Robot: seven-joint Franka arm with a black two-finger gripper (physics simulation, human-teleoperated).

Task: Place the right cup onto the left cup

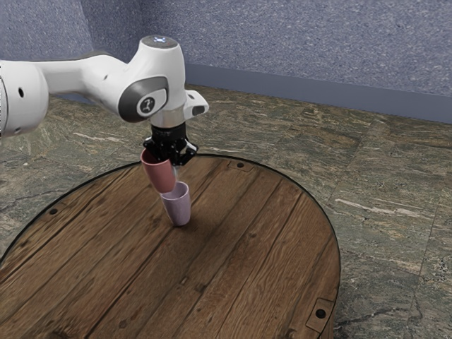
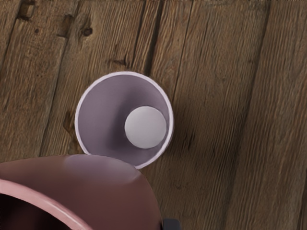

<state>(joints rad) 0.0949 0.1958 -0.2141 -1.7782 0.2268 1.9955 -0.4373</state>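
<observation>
Pinching the dusty-pink tapered cup (image 1: 159, 174) near its rim, judging by its raised hold, in the black two-finger gripper (image 1: 173, 162), left of centre in the upper half of the frame. Just below and a little rightward in the exterior view, find the pale lilac tapered cup (image 1: 178, 207), standing mouth up on the round brown wooden table (image 1: 247, 233).

Mind the offset above all: pink base beside and above the lilac mouth, toward the exterior view's left, not centred over it; long axis near vertical, top leaning slightly that way. Probably needs shifting across, then levelling, before lowering. Might catch rim on base otherwise. Cannot tell touching from just apart.

From the wrist view, read the open lilac mouth and pale inner floor (image 2: 145, 127), hidden from the side; from the exterior view, the lifted cup's height and lean.
</observation>
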